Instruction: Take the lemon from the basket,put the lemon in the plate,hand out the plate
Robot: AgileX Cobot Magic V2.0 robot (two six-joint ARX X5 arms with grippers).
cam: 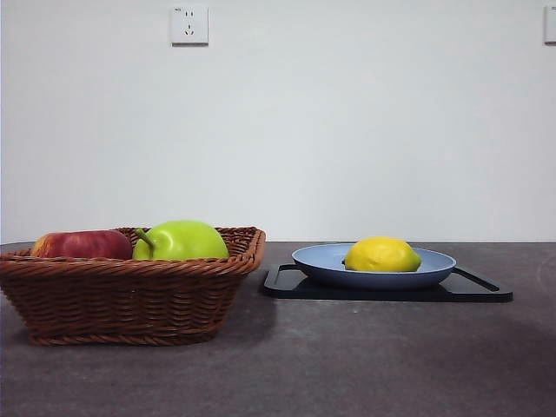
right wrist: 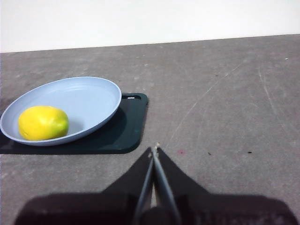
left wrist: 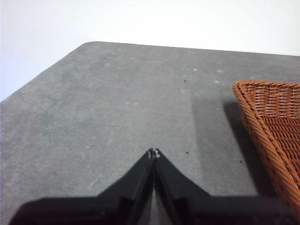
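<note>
The yellow lemon (cam: 382, 254) lies in the light-blue plate (cam: 317, 259), which rests on a flat black tray (cam: 473, 288) at the right. The right wrist view shows the lemon (right wrist: 43, 123) in the plate (right wrist: 89, 96) too. The brown wicker basket (cam: 130, 300) stands at the left; its corner (left wrist: 274, 126) shows in the left wrist view. My left gripper (left wrist: 153, 153) is shut and empty over bare table beside the basket. My right gripper (right wrist: 154, 149) is shut and empty, apart from the plate. Neither gripper shows in the front view.
A green apple-like fruit (cam: 182, 241) and a red apple (cam: 81, 244) lie in the basket. The table (cam: 347, 365) is dark grey, with a white wall behind it. The black tray's corner (right wrist: 133, 119) lies near my right gripper.
</note>
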